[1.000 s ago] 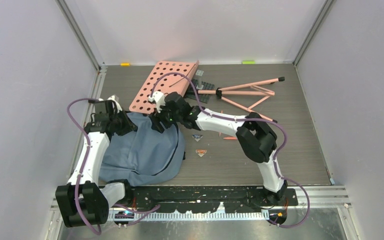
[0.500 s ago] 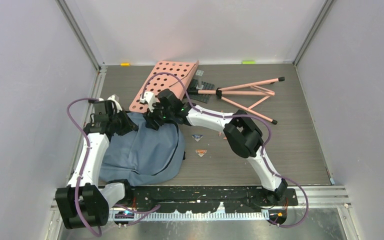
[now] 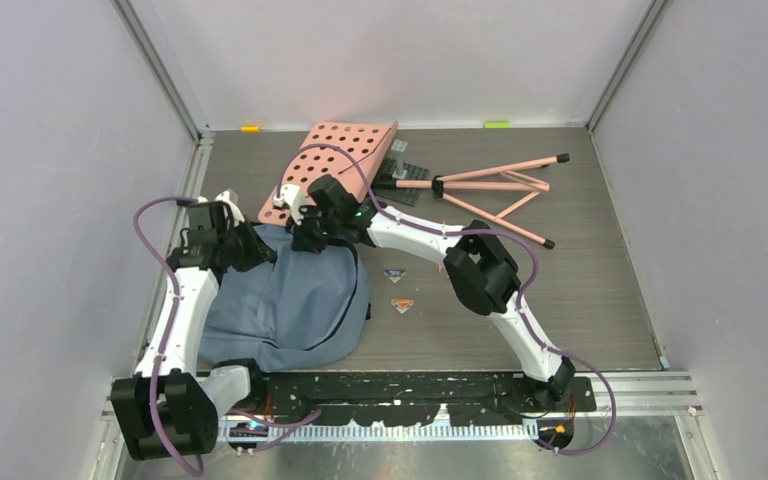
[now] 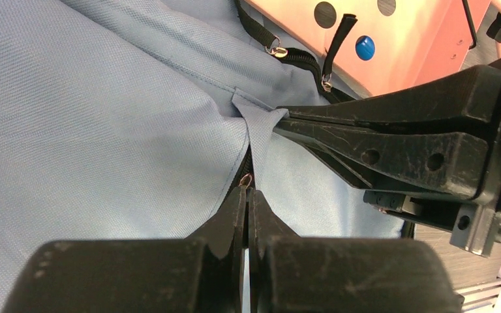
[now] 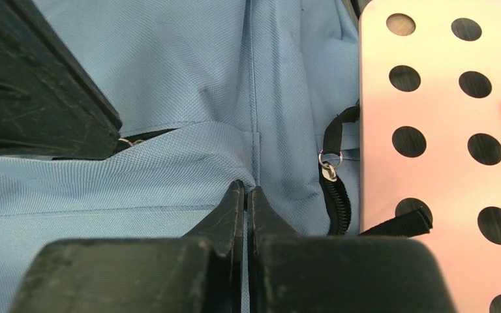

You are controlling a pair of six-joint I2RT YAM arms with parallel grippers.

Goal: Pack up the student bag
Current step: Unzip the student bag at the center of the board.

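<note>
The student bag (image 3: 280, 300) lies as a blue-grey fabric heap at the left of the table, in front of both arms. My left gripper (image 4: 246, 190) is shut on a zipper pull of the bag, whose small metal ring (image 4: 246, 180) shows just beyond the tips. From the right, my right gripper (image 5: 246, 187) is shut on a pinched fold of the bag's fabric (image 4: 256, 112) near its top edge. The two grippers meet over the bag's far end (image 3: 278, 243). A second zipper pull (image 5: 328, 164) hangs free by a black strap.
A pink perforated board (image 3: 332, 165) lies tilted just behind the bag, touching its top. A pink folding stand (image 3: 490, 185) and dark grey plates (image 3: 407, 170) are at the back. Two small triangular items (image 3: 393, 273) (image 3: 401, 305) lie right of the bag.
My right arm has moved left onto the bag's top edge and its jaws have shut on the fabric. The left gripper has stayed shut in place.
</note>
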